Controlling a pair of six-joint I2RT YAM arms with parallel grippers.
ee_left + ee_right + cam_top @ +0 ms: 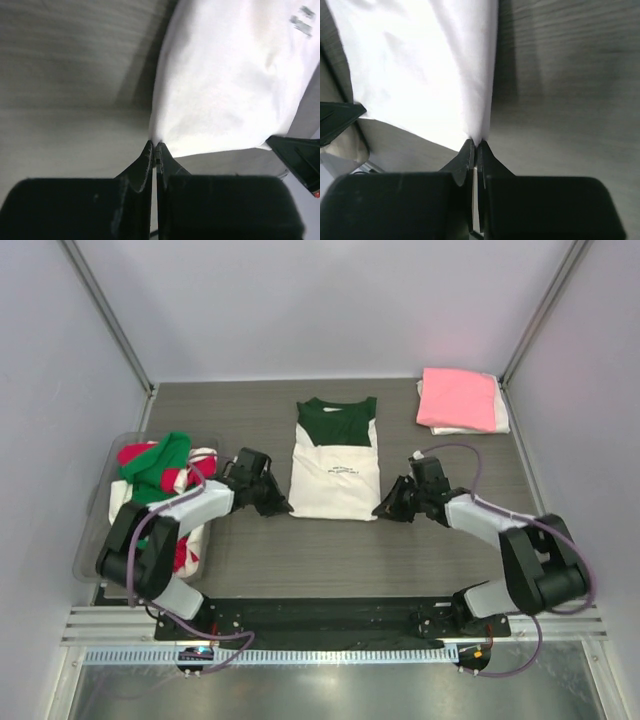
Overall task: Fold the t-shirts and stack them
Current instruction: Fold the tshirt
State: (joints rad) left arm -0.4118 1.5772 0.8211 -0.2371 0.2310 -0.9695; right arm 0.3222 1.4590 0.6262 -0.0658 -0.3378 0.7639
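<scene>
Found the shirt (335, 475) lying flat at the middle of the desk (330, 560), folded to a narrow oblong: cream-white, with dark green cloth at the far end and a line of small black lettering across the white. Saw its near left corner pinched in the left end effector (279, 508), with jaws pressed together on the hem, low against the desk. Saw the near right corner pinched likewise in the right end effector (385, 510), with jaws closed on the cloth's edge. Noted both arms reaching inward from their bases toward the near edge of the shirt. Spotted a folded pink shirt (457, 398) at the far right corner, atop a white one, well apart from the middle. Spotted a loose heap (155, 465) of green, red and white shirts in a clear tub (93, 545) at the left edge.
</scene>
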